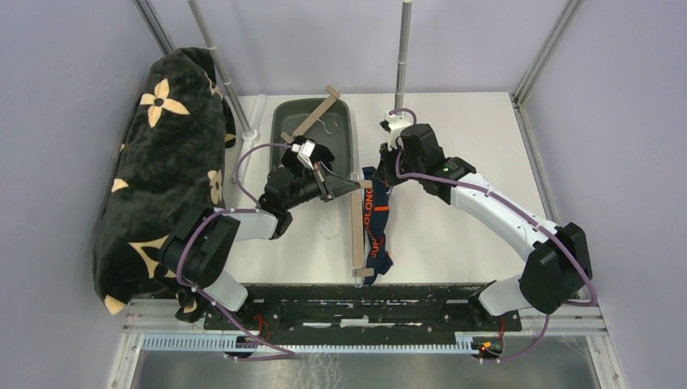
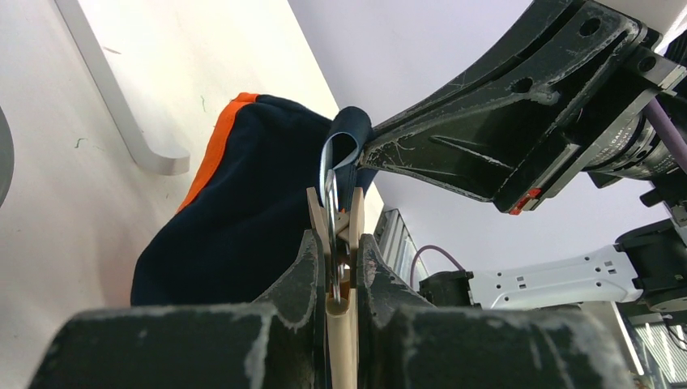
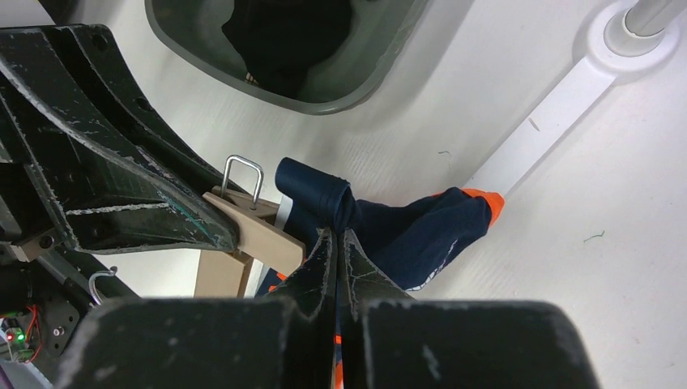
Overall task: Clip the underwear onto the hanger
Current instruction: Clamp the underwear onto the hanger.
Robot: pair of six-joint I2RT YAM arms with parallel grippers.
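Note:
A wooden hanger (image 1: 357, 231) is held up lengthwise above the middle of the table, with the navy and orange underwear (image 1: 377, 227) draped along its right side. My left gripper (image 1: 343, 185) is shut on the hanger's far clip (image 2: 334, 215), squeezing its tan arms together around the wire spring. Just beyond the clip's mouth, a bunched corner of the underwear (image 2: 243, 211) hangs from my right gripper (image 3: 340, 233), which is shut on it. That gripper (image 1: 381, 173) faces the left one from the right. In the right wrist view the clip (image 3: 255, 228) sits just left of the held fabric (image 3: 405, 231).
A grey tray (image 1: 348, 121) at the back holds another wooden hanger (image 1: 313, 117) and dark cloth (image 3: 283, 32). A black blanket with beige flowers (image 1: 162, 178) hangs at the left. Two metal poles (image 1: 403, 49) stand behind, one on a white base (image 3: 559, 97).

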